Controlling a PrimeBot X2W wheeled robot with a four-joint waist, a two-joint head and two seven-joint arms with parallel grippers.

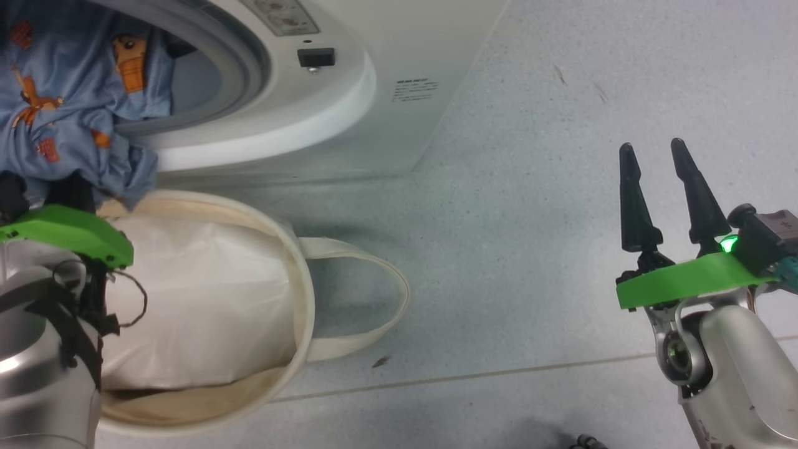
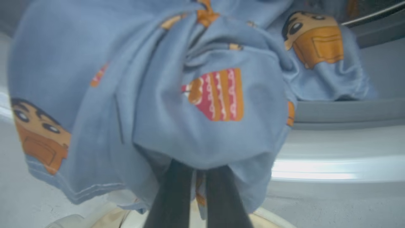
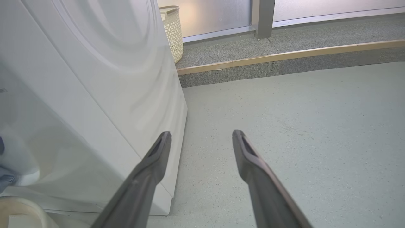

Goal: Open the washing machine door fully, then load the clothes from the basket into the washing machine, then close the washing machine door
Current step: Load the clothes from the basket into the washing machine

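Your L hand (image 2: 198, 177) clenched on clothes (image 2: 177, 126); fabric bunched round hand, draped across washing machine (image 1: 374, 93) opening lip, just above basket (image 1: 305, 280). R hand (image 1: 651, 146) released, well apart, over floor (image 1: 561, 249).

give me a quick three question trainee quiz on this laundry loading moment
1. True or false: the right gripper holds the light blue cartoon-printed clothes.
2. What lies in the round cream canvas basket? A: plain white padding. B: a steel pot. C: folded black trousers.
3. Fill in the blank: the left gripper is ___ on the clothes.

Key: 1 false, its jaws are open and empty over the floor. 2 A. 3 shut.
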